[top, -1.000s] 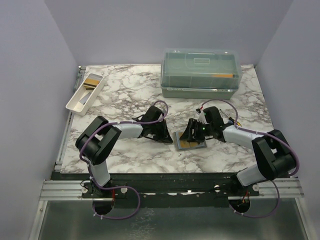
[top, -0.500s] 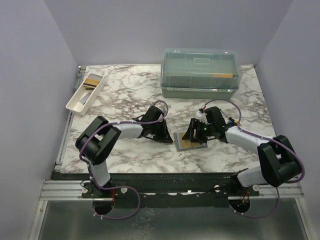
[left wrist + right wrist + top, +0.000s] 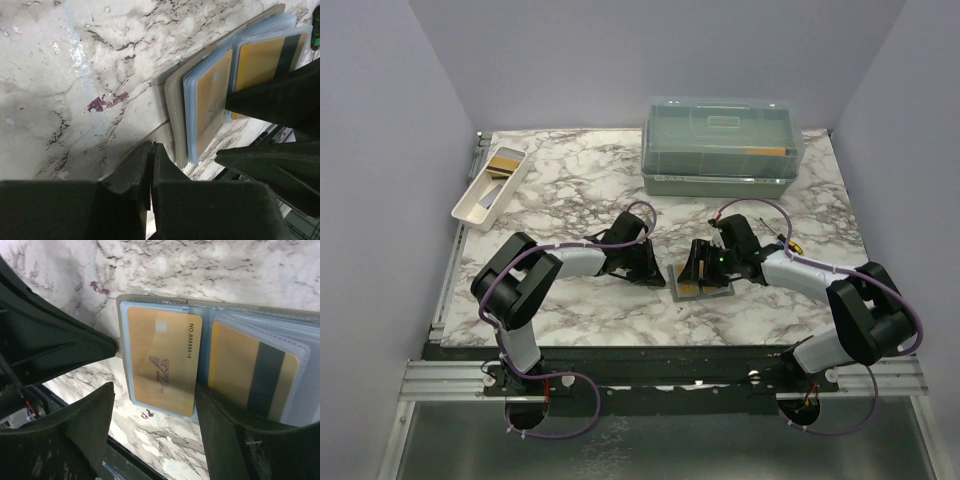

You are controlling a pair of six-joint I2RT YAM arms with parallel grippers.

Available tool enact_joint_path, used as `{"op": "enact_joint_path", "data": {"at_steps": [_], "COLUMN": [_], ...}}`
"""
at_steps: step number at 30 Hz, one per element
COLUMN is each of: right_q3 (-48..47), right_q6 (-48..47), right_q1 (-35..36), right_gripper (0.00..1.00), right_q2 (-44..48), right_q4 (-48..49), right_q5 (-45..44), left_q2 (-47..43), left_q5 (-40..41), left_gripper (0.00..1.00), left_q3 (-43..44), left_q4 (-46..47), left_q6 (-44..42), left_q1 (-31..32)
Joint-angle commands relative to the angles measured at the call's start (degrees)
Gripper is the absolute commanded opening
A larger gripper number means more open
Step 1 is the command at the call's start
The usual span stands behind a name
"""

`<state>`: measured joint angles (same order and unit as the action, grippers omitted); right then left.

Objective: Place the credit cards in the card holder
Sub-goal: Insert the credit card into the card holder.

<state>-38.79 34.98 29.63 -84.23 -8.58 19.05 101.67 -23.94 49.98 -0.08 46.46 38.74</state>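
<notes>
The grey-olive card holder (image 3: 701, 287) lies open on the marble between my arms, blue-grey sleeves up. In the right wrist view a gold credit card (image 3: 160, 362) marked VIP lies at its left sleeve. A second gold card with a dark stripe (image 3: 250, 372) sits in the right sleeve. My right gripper (image 3: 155, 425) is open just above the holder, its fingers either side of the VIP card. My left gripper (image 3: 151, 150) is shut on the grey flap at the edge of the card holder (image 3: 175, 100). In the top view the left gripper (image 3: 655, 274) and right gripper (image 3: 703, 268) are close together.
A long white tray (image 3: 470, 207) at the back left holds another gold card (image 3: 505, 160) and darker cards. A big clear lidded box (image 3: 722, 145) stands at the back right. A tool with an orange tip (image 3: 790, 245) lies behind my right arm.
My right gripper has shifted slightly left over the open holder. The left gripper and the holder have stayed put.
</notes>
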Motion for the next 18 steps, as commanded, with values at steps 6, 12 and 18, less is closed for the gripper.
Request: {"op": "enact_joint_path", "data": {"at_steps": [6,12,18], "right_q3": [3.6,-0.1,2.0], "right_q6": [2.4,0.7,0.5], "right_q1": [0.3,0.2,-5.7], "right_gripper": [0.7,0.79,0.86], "right_q2": [3.8,10.1,13.8], "right_q4": [10.6,-9.2,-13.4], "right_q5": [7.9,-9.9,-12.8], "left_q2": [-0.5,-1.7,-2.9], "left_q5": [4.1,5.9,3.7], "left_gripper": [0.05,0.03,0.0], "left_q3": [-1.3,-0.8,0.6], "left_q4": [-3.7,-6.4,-7.3], "left_q6": [-1.8,-3.9,-5.4], "left_q1": [0.4,0.4,0.3]}}
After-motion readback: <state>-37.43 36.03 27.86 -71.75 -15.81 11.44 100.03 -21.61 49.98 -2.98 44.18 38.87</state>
